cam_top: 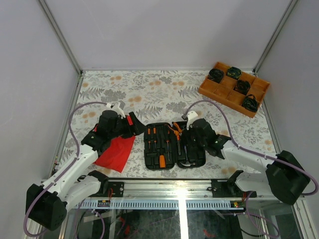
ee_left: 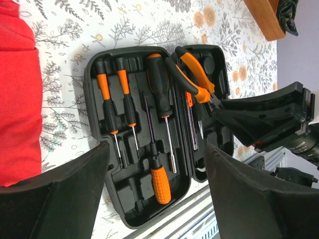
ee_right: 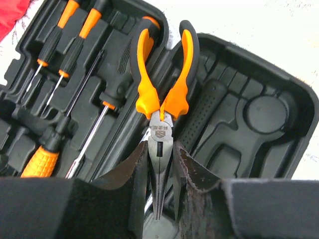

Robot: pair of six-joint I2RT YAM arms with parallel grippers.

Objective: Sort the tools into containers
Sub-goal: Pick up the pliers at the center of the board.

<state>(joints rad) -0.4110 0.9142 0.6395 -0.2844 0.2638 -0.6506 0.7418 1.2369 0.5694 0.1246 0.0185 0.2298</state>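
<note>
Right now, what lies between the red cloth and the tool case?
Only bare floral table separates red cloth from tool case; the left wrist view shows it.

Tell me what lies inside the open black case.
Screwdrivers fill the left half of the tool case. The right half shows a black textured handle and an empty round recess; the right pincer, gripping the pliers by the nose, covers its near end.

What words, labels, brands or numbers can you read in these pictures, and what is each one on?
Nothing reads clearly.
Stamped emblem on the steel joint of the orange-handled pliers: too small to read.
White lettering on the black housing of the right arm: blurred, unreadable.
</note>
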